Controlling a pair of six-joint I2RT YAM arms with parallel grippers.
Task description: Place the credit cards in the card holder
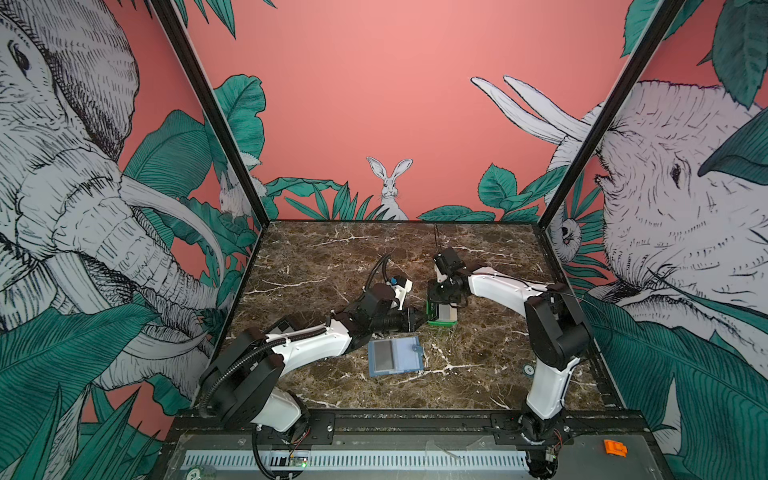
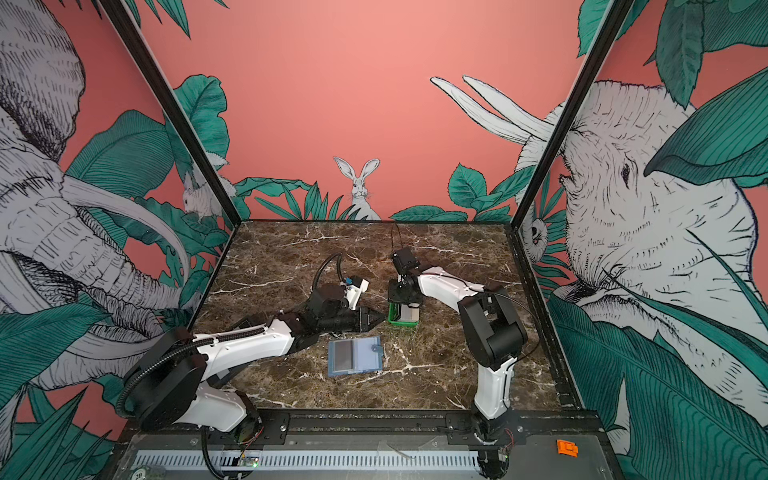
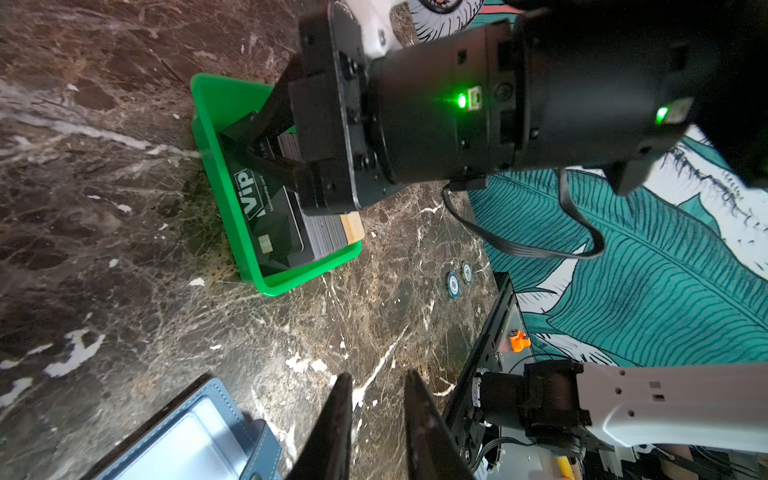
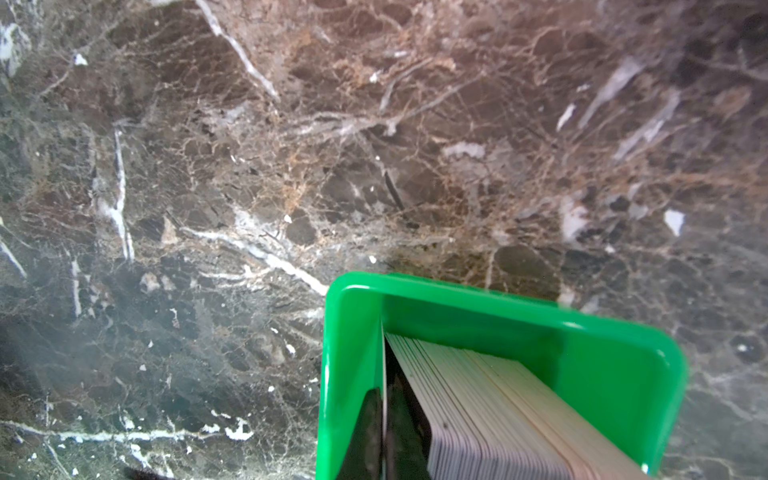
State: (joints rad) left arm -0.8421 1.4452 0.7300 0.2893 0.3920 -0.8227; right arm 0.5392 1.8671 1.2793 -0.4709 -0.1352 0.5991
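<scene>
A stack of grey and beige credit cards (image 4: 498,407) stands on edge in a small green tray (image 4: 582,332). My right gripper (image 4: 384,436) reaches down into the tray (image 1: 441,322) at its left end. It is shut on a black "VIP" credit card (image 3: 266,216), whose thin edge shows between the fingers. The slate-blue card holder (image 1: 395,357) lies open and flat on the marble, nearer the front, with a grey card in its clear pocket. My left gripper (image 1: 419,319) hovers between holder and tray, pointing right. Its fingers (image 3: 347,399) stand slightly apart, with nothing between them.
A round sticker (image 1: 528,369) lies on the marble table near the right arm's base. An orange clip (image 1: 615,448) sits on the front ledge. Black frame posts and printed walls close in the table on three sides.
</scene>
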